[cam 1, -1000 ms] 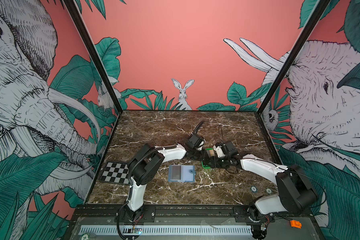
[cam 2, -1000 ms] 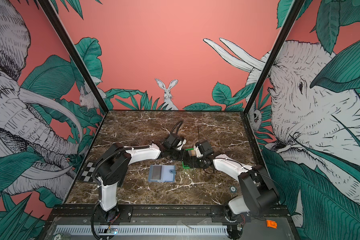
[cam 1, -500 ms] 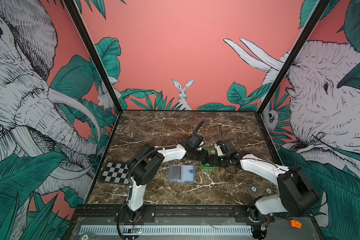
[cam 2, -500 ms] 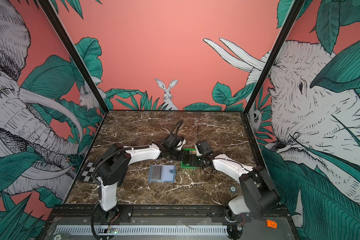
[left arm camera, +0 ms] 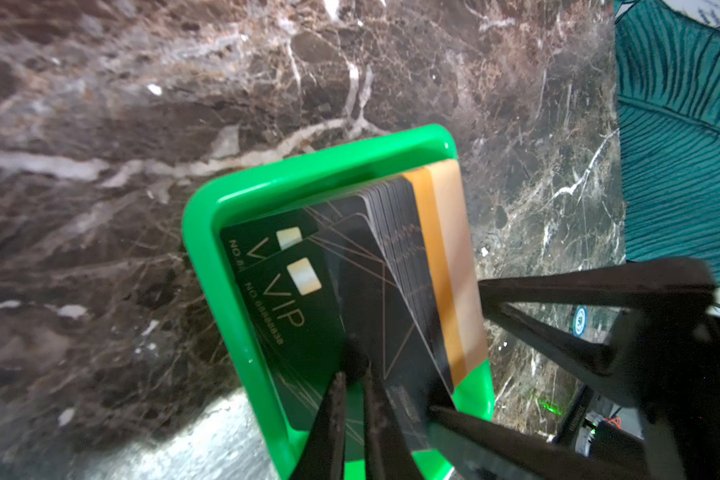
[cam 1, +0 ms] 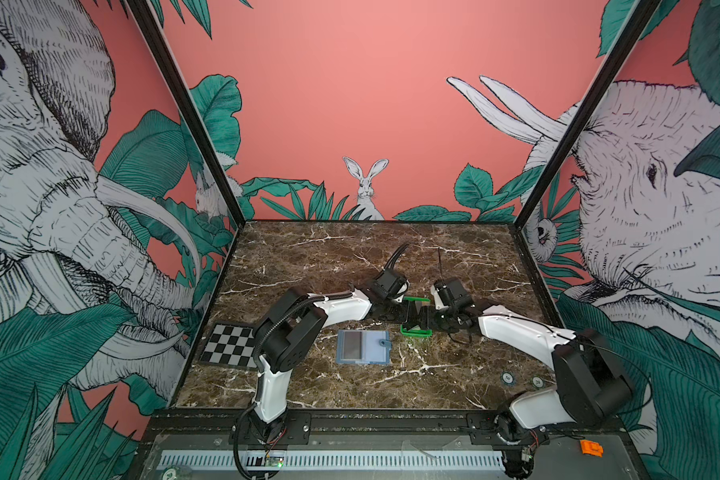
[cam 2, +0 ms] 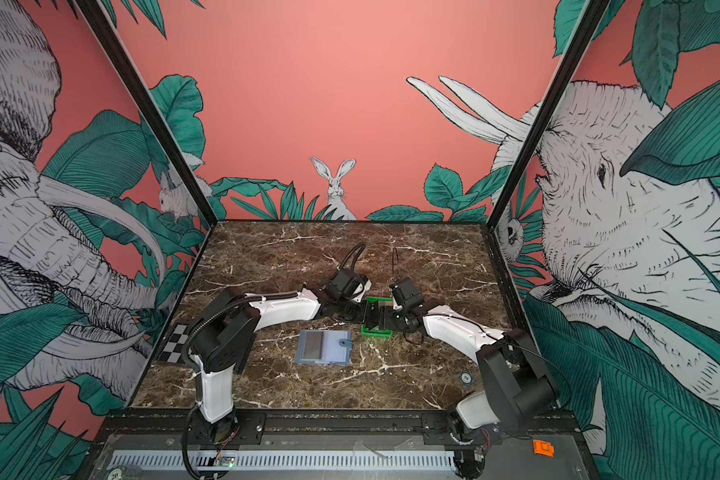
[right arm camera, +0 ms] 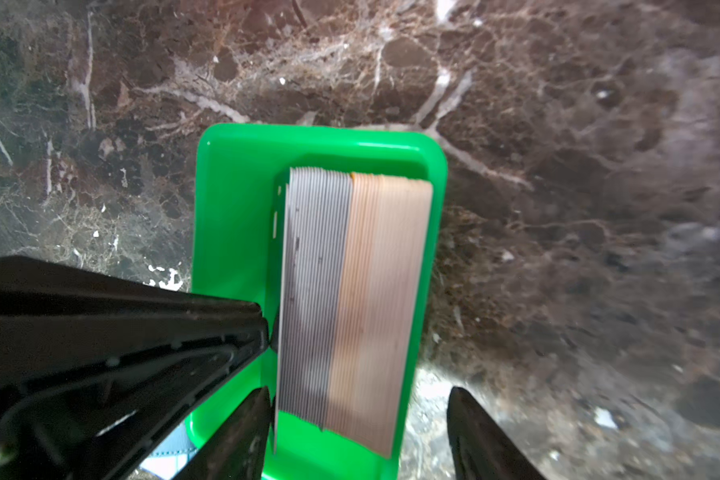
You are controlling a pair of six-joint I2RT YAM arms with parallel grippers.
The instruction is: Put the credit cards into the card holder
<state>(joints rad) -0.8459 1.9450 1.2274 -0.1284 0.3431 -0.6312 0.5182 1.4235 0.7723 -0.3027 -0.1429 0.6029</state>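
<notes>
So, your left fingers (left arm camera: 333,424): nearly closed, up against the face of the front black VIP card (left arm camera: 300,316).
Your right fingers (right arm camera: 479,436): spread wide astride the cards (right arm camera: 350,291), whose ribbed grey and tan edges stand upright in the glossy green tray (right arm camera: 233,249).
Your card holder (cam 1: 363,347): slate-blue, flat on the marbled desk (cam 1: 308,257), near the tray.

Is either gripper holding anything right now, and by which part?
The left gripper holds nothing, its tips up against the face of the front black VIP card, in the green tray. The right gripper stands open astride the card stack, holding nothing.
</notes>
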